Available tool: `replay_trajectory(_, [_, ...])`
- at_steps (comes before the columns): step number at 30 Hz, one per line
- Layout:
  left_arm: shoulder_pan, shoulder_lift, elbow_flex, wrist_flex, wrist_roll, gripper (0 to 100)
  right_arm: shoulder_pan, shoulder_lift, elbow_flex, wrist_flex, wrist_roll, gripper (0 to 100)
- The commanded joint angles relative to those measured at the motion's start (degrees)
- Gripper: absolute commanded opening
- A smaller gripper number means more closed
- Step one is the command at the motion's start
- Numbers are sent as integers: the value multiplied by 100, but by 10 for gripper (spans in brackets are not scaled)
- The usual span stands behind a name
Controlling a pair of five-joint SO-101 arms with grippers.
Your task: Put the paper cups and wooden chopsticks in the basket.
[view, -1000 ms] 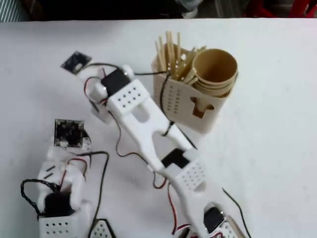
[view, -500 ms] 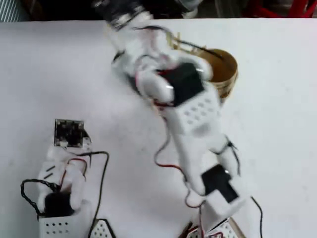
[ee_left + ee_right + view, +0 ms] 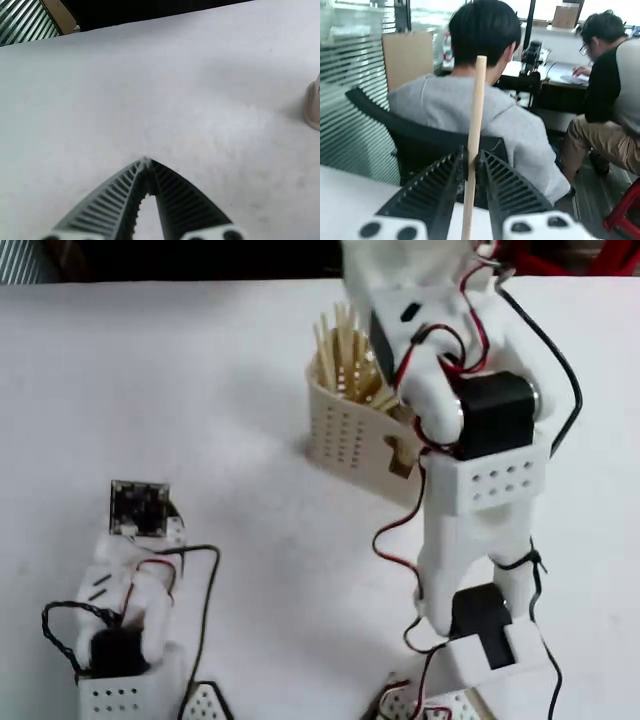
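A perforated cream basket [image 3: 350, 430] stands at the table's back middle with several wooden chopsticks [image 3: 342, 352] upright in its left part. My right arm [image 3: 480, 430] rises over the basket's right half and hides what is in there. In the right wrist view my right gripper [image 3: 471, 156] is shut on one wooden chopstick [image 3: 476, 100], which points up between the fingers, high off the table. My left arm [image 3: 125, 590] rests folded at the front left. Its gripper [image 3: 147, 163] is shut on nothing, low over the bare table, and a basket corner [image 3: 314, 105] shows far off.
The white table [image 3: 150, 370] has open room left of the basket and at the front middle. Loose wires [image 3: 205, 590] trail by the left arm's base. Beyond the table's far edge sit people on chairs [image 3: 485, 115].
My right arm has swung from the left of the basket up and across to its right, and now covers the cups that showed there. The left arm has not moved.
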Motion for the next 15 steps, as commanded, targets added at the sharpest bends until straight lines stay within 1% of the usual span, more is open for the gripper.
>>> replay_trajectory(1, [-57,-48,-26,-123,-18,27,101,-31,105,-576,-35,17])
replay_trajectory(6, [-57,-48,-26,-114,-18,27,268,295,642,-945,-62,17])
replay_trajectory(15, [-57,-48,-18,-123,-18,27,523,338,1767,-1516,-62,17])
